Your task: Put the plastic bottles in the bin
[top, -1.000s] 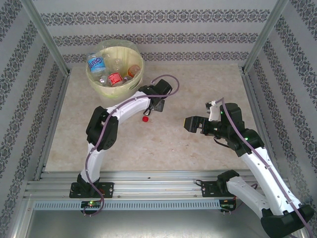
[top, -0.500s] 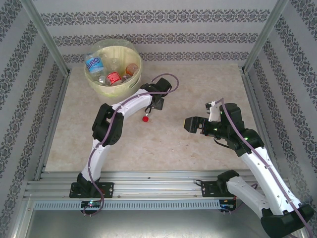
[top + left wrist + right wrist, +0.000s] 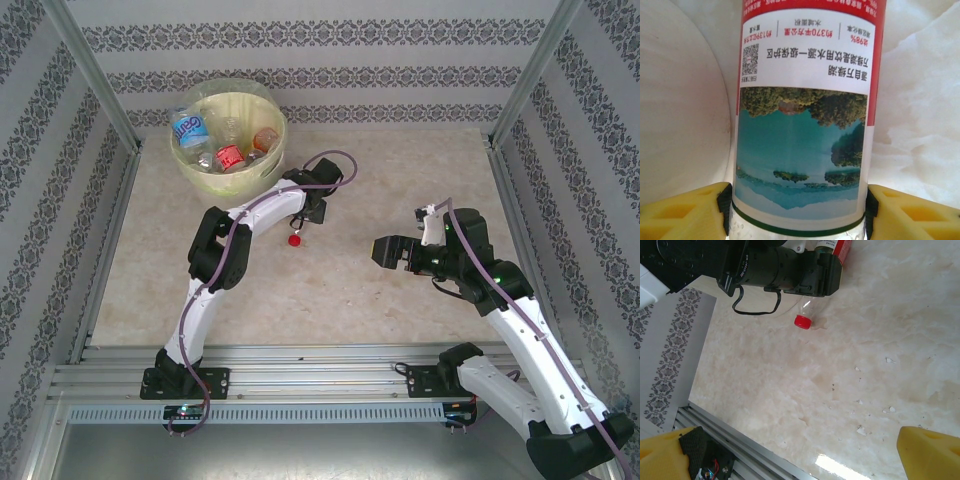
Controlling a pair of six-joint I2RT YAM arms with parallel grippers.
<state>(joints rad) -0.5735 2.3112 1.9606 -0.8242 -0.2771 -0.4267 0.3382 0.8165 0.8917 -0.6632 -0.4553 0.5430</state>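
Lying clear bottle point(image 3: 800, 165), red cap point(image 3: 801, 321), lake-scene label point(image 3: 807, 60), pinched by left gripper point(image 3: 797, 202), right gripper point(image 3: 800, 452) wide open, empty.

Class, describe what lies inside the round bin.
Inside the bin, several plastic bottles lie piled: blue, red and orange labels show. Anything beneath them, and the bin's floor, is covered.

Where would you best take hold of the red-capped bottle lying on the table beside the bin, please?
Grip the red-capped bottle across its labelled body, coming from above: it lies on its side, the body is straight-walled, and the cap end is narrow. The left gripper straddles that label, touching both sides.
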